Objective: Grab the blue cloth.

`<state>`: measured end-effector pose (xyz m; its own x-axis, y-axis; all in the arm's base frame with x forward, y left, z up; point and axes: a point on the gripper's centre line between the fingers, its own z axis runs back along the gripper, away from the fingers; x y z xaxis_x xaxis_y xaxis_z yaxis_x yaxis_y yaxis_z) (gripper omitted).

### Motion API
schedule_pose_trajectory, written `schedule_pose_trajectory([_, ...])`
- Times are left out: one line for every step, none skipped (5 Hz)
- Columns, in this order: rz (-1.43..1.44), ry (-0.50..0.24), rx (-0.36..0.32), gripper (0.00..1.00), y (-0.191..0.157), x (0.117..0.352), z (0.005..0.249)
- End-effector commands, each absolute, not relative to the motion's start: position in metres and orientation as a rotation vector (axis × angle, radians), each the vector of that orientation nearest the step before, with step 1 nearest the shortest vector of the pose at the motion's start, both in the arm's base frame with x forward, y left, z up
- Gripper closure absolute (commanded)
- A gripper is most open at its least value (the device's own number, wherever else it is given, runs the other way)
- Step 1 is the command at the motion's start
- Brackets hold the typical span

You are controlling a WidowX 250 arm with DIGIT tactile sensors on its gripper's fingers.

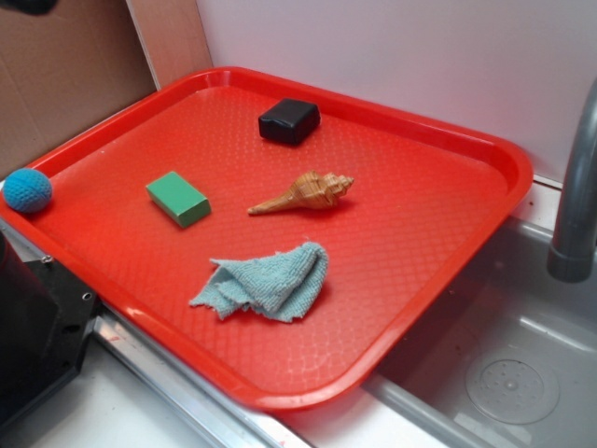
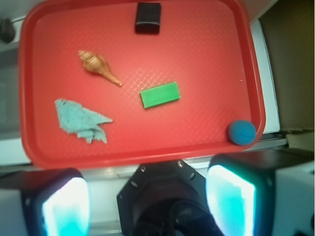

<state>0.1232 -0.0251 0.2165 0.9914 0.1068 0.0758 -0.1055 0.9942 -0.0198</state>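
The blue cloth (image 1: 270, 280) (image 2: 78, 119) lies crumpled and flat on the red tray (image 1: 504, 159) (image 2: 138, 157), towards its front edge. In the wrist view my gripper (image 2: 147, 202) hangs high above the near side of the tray, over the robot base, and far from the cloth. Its two glowing pads (image 2: 66, 206) stand wide apart with nothing between them, so it is open. The exterior view shows no fingers, only a dark corner at the top left.
A tan seashell (image 1: 312, 191) (image 2: 98, 66), a green block (image 1: 177, 198) (image 2: 160, 95) and a black block (image 1: 289, 120) (image 2: 148, 18) also lie on the tray. A blue knitted ball (image 1: 27, 189) (image 2: 241, 132) rests on its rim. The black robot base (image 1: 37, 327) sits beside the tray; a faucet (image 1: 578, 187) and a sink (image 1: 513, 373) are at the right.
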Motion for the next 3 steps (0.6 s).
schedule_pose_trajectory([0.198, -0.178, -0.048, 0.00, -0.062, 0.124, 0.196])
schedule_pose_trajectory([0.238, -0.197, -0.092, 0.00, -0.084, 0.129, 0.172])
schedule_pose_trajectory([0.272, -0.198, -0.060, 0.00, -0.101, 0.138, 0.148])
